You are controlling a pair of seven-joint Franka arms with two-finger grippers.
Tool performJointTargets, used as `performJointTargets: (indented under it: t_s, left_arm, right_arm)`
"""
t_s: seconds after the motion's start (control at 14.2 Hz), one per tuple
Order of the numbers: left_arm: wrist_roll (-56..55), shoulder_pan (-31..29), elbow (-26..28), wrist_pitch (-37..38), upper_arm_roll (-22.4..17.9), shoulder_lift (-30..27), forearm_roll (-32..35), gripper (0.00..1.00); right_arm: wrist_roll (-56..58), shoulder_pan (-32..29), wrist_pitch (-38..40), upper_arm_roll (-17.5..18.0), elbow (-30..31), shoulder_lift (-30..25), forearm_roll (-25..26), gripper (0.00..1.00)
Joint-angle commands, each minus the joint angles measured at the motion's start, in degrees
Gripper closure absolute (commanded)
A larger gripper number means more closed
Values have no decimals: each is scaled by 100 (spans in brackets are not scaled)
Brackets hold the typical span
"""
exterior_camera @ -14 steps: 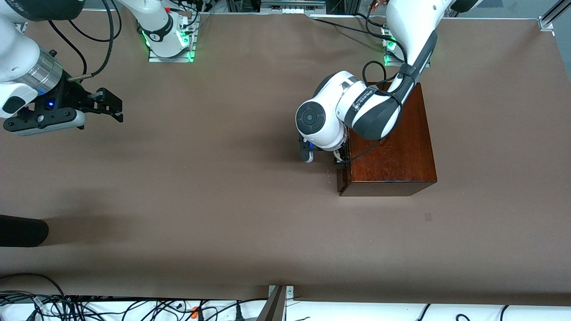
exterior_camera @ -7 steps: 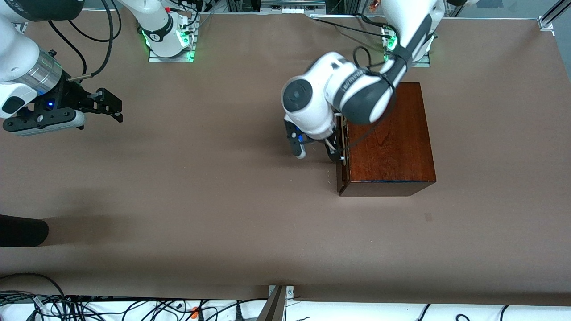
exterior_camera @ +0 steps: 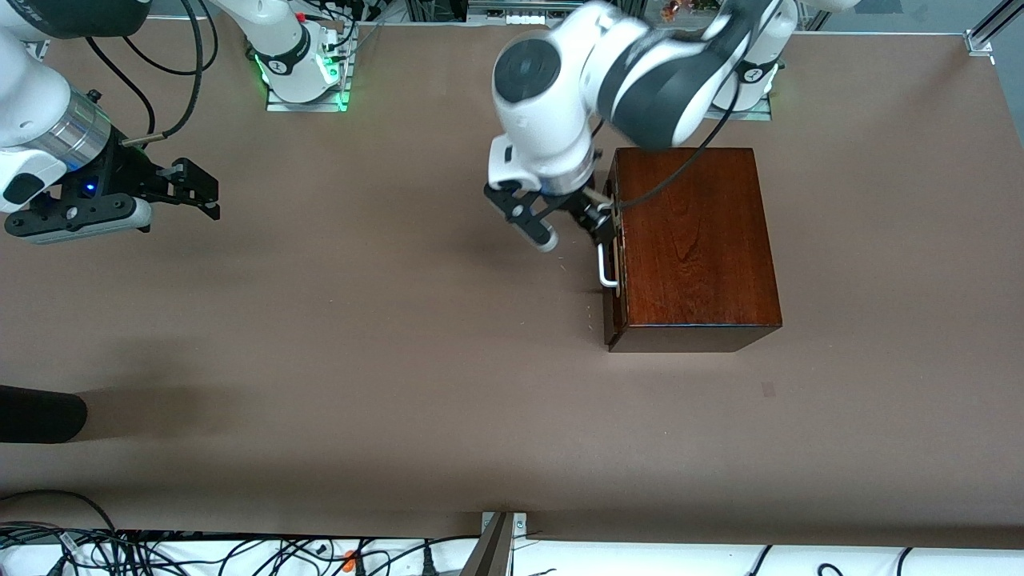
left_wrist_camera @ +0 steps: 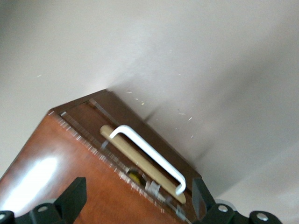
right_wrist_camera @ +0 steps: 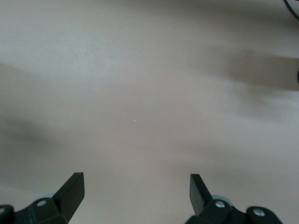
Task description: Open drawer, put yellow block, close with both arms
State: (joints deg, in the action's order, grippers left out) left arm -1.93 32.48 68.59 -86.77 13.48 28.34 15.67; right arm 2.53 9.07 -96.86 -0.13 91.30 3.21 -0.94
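Glossy reddish-brown wooden box [exterior_camera: 694,244] sits on the brown table cover [exterior_camera: 384,352] toward the left arm's end, its dark brown drawer front [exterior_camera: 612,272] facing the right arm's end of the table. Drawer [left_wrist_camera: 140,158] is pushed almost fully in; left wrist view shows only a thin strip of pale wood under the white U-shaped handle [exterior_camera: 605,266]. In the narrow gap at the drawer's top edge a small speck of yellow shows in the left wrist view, apparently the yellow block [left_wrist_camera: 136,176] inside the drawer; most of it is hidden. Left gripper [exterior_camera: 570,224] hangs over the table just in front of the drawer front, beside the handle's end farther from the front camera; its black fingers [exterior_camera: 534,226] are spread wide with nothing between them, neither finger touching the handle. Right gripper [exterior_camera: 192,190] hovers over bare table at the right arm's end, well apart from the box; fingers parted wide in the right wrist view [right_wrist_camera: 135,196], holding nothing; this arm waits.
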Motion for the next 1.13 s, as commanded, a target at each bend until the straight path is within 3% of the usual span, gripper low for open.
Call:
performJointTargets:
  t_s: [0.0,0.49,0.85,1.06]
  left_arm:
    - [-535,-83,111,213,-100,-687,-90,0]
    - [-1293,-1180,199,932,-91,-1514,-143,0]
    - [-1222,-2735,375,934,-74,-1849,-1204,0]
    - [-1231,-2992,611,899,-231,-1981,-1276,0]
  right_arm:
    - [11,-20,35,4,-94,22,50,0]
    - [11,-20,35,4,-94,22,50,0]
    - [11,-20,35,4,-94,22,59,0]
    - [11,-20,35,4,-86,22,59,0]
